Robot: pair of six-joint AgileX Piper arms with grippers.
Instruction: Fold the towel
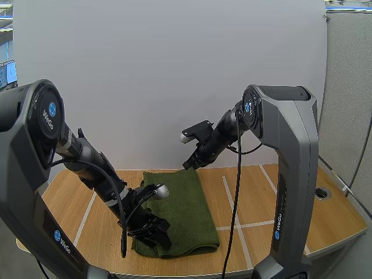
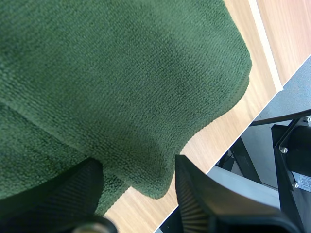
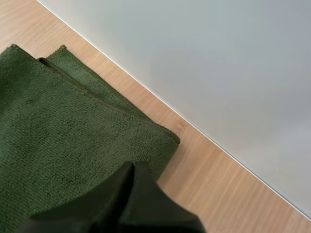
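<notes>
A dark green towel (image 1: 181,204) lies folded into a long strip on the wooden table (image 1: 290,203), running from the back towards the front edge. My left gripper (image 1: 157,235) is low at the towel's near left corner. In the left wrist view my left gripper (image 2: 138,194) is open, its fingers (image 2: 204,204) standing apart on either side of the towel's (image 2: 121,87) folded near edge. My right gripper (image 1: 190,164) hovers at the towel's far right corner. In the right wrist view my right gripper (image 3: 133,171) is shut on nothing, one dark wedge above the layered corner of the towel (image 3: 63,136).
White tape lines (image 1: 231,200) cross the tabletop. A round hole (image 1: 321,193) sits near the table's right edge. A white wall panel (image 1: 174,75) stands right behind the table. The table's front edge (image 2: 214,162) runs close to the towel's near end.
</notes>
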